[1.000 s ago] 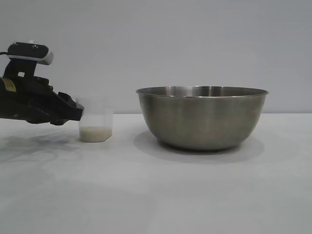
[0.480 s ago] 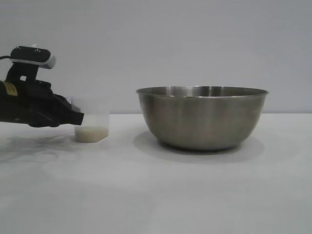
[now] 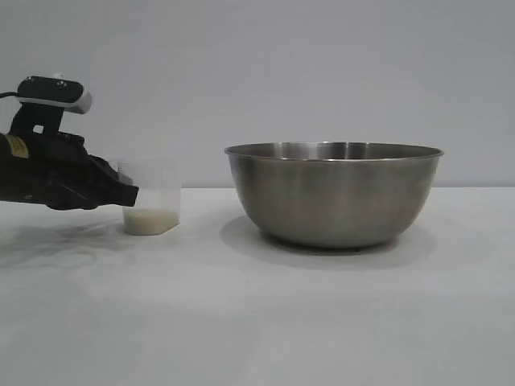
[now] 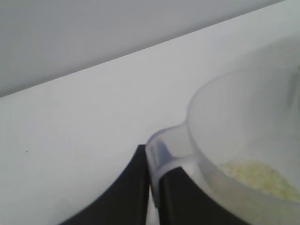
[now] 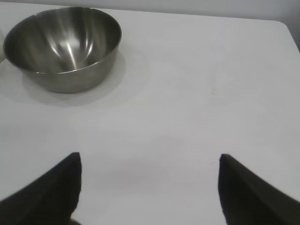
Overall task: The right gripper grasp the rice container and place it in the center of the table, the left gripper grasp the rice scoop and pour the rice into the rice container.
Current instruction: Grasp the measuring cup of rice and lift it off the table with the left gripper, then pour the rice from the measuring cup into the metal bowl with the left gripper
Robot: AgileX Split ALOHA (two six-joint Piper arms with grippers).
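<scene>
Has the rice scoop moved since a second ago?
Yes. The rice scoop, held by the left gripper, has shifted slightly left, away from the rice container, and looks lifted just off the table.

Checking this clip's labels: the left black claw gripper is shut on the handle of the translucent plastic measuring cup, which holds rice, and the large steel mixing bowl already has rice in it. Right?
Not quite. The large steel mixing bowl is empty, as the right wrist view shows. The rest holds: the left black claw gripper is shut on the handle of the translucent plastic measuring cup, and the rice lies in that cup.
</scene>
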